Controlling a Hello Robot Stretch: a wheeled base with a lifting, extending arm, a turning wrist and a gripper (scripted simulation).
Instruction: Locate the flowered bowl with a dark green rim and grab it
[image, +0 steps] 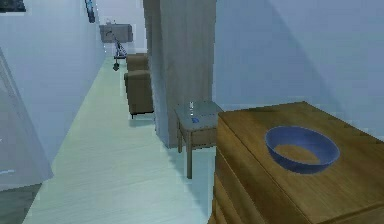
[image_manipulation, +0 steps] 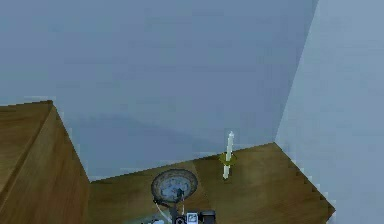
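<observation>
A small round bowl (image_manipulation: 172, 186) with a dark rim and a pale patterned inside rests on a low wooden top (image_manipulation: 270, 190) in the arm side view. Just below the bowl, at the picture's bottom edge, is my gripper (image_manipulation: 166, 207), its dark body right of the white marker squares (image_manipulation: 190, 217). The bowl lies right at its far end, so I cannot tell whether it holds anything. In the forward view a larger blue bowl (image: 302, 148) with a brownish inside sits on a wooden dresser (image: 250, 185) at the right.
A white candle (image_manipulation: 229, 152) stands upright on the wooden top, right of the small bowl. A taller wooden cabinet (image_manipulation: 30, 160) rises at the left. Ahead, a small glass-topped side table (image: 198, 120), a tall wooden panel (image: 180, 60) and a brown seat (image: 140, 90) line a pale hallway.
</observation>
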